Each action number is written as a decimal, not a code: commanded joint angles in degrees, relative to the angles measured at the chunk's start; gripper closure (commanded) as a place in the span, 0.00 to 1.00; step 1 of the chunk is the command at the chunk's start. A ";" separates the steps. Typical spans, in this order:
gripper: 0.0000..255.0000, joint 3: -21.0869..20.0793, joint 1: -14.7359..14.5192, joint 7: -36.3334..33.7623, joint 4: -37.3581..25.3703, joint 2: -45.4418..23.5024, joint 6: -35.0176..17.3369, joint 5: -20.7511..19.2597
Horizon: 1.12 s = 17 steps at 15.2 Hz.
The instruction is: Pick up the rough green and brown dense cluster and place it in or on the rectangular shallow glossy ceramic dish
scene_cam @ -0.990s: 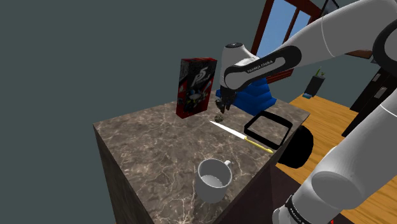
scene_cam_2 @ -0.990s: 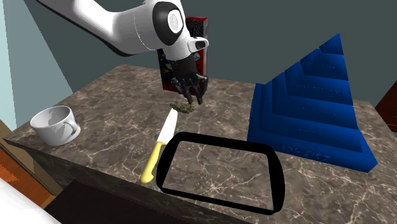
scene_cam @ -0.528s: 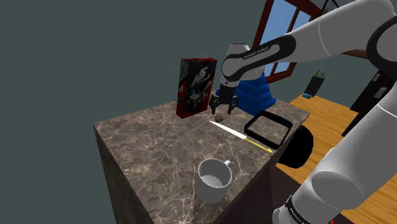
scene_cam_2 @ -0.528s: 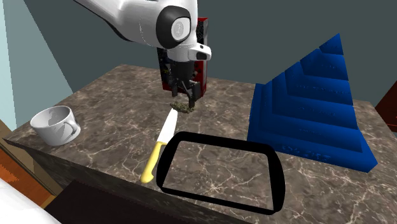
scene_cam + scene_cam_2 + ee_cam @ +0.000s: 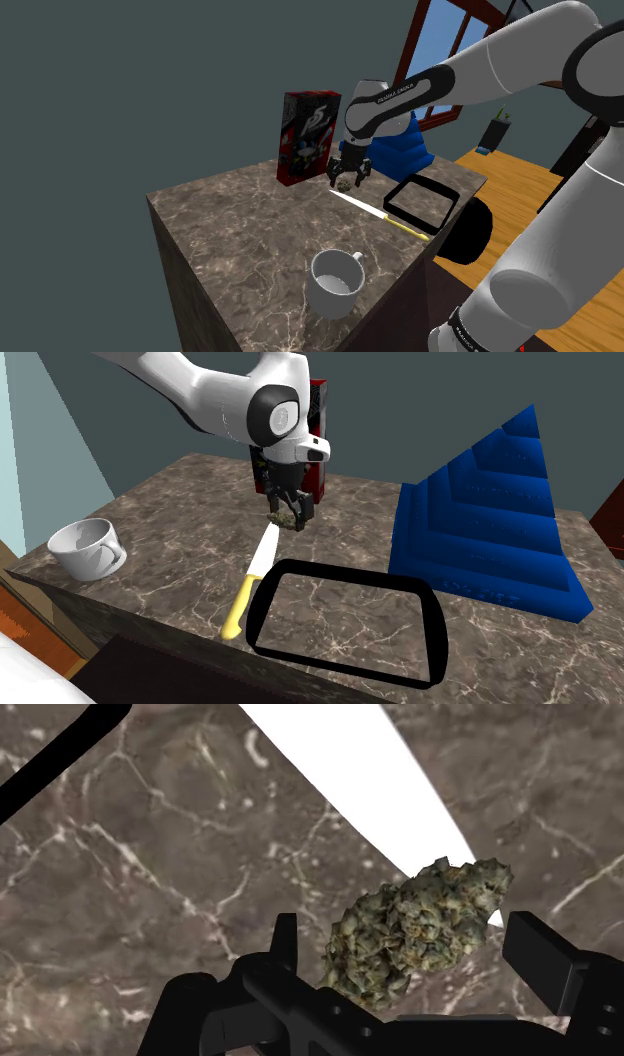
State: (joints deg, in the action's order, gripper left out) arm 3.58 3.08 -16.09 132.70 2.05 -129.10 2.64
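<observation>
Since a moment ago my hand has come down and turned, so the fingers (image 5: 540, 959) now stand open on either side of the cluster (image 5: 415, 932), neither plainly pressing it; the cluster lies unlifted on the desk (image 5: 150, 502), between the red box (image 5: 305, 135) and the dish (image 5: 257, 617), nearer the edge where the box stands.

What worries me most is the knife (image 5: 262, 557); its white tip lies right against the cluster, perhaps under it, and closing could catch the blade, skid it or drag it along; the cluster also sits nearer one finger than the other, so that one would likely reach it first and shove it sideways before the grip sets; it looks rough and lumpy, and I judge a squeeze might crumble it or let it roll out; the knife lies close beside my way to the dish, so a low carry could snag it; the dish is shallow, and a drop from too high might bounce out.

Hard to tell: whether the cluster rests on the blade tip or just beside it; whether the nearer finger already touches it; what its underside is like; in both outside views my hand covers much of the cluster; the dish's floor shows the same marble as the desk, so I cannot judge its depth.
</observation>
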 commanded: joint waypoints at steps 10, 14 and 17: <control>1.00 0.01 0.01 0.02 -0.02 -0.05 -0.04 0.01; 1.00 0.02 0.01 0.03 -0.02 -0.06 -0.06 0.01; 1.00 0.01 0.03 -0.16 -1.04 1.27 2.28 -0.18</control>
State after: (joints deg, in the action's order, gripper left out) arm 3.60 3.10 -16.21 131.88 2.87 -127.48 2.51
